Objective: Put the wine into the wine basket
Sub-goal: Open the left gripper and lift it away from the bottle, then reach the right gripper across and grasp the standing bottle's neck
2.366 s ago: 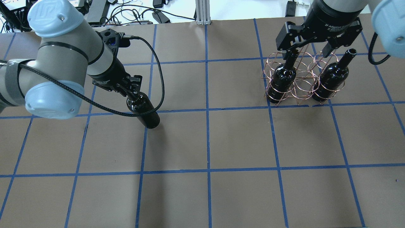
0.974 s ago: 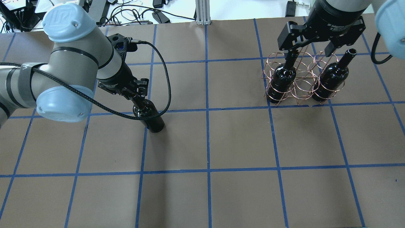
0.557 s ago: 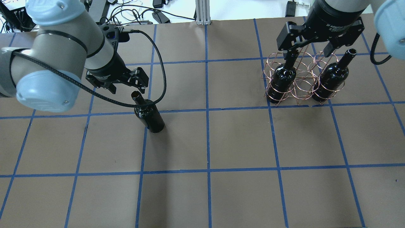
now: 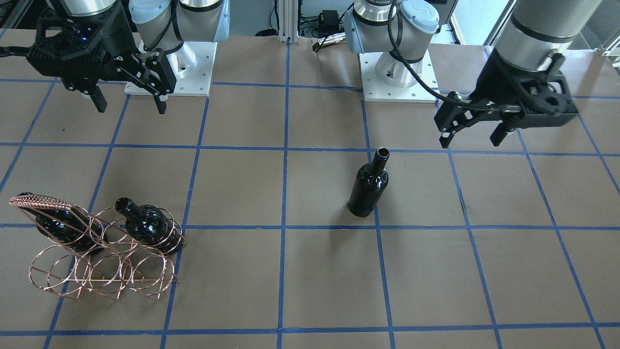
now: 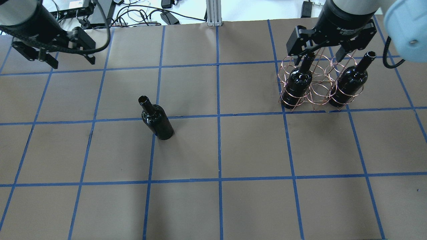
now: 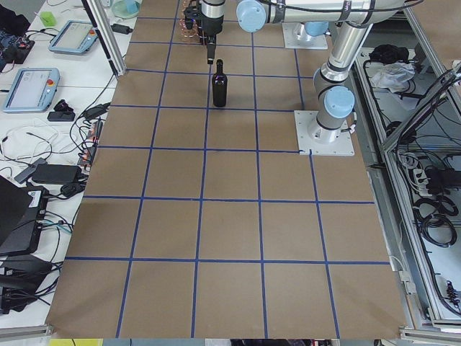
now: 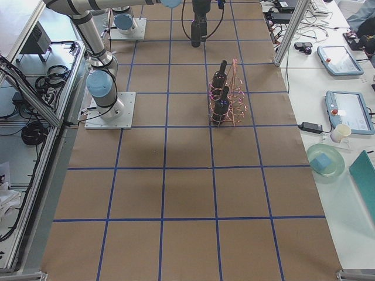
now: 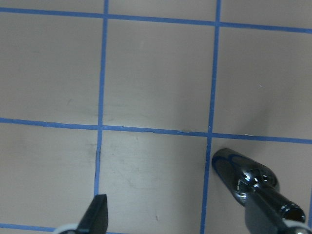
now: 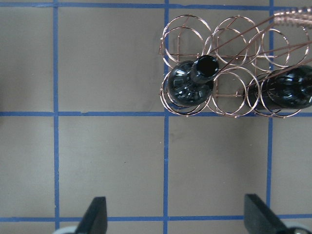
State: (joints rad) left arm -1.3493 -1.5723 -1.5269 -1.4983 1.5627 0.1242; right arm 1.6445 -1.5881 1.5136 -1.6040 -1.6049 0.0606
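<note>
The wine [image 5: 156,121] stands upright toward the table's [image 5: 253,206] left edge. Nearby the left gripper [image 4: 469,142] hovers released and empty. The right gripper [image 4: 131,107], fingers spread, hangs near the wine basket [image 4: 104,282] by the far edge.

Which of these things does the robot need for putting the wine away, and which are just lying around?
For the job:
- the lone wine bottle, standing on the table
- the wine basket, with two bottles already in it
- the left gripper and the right gripper, both open

Just lying about:
- the cables behind the table
- the tablets
- the cup
</note>
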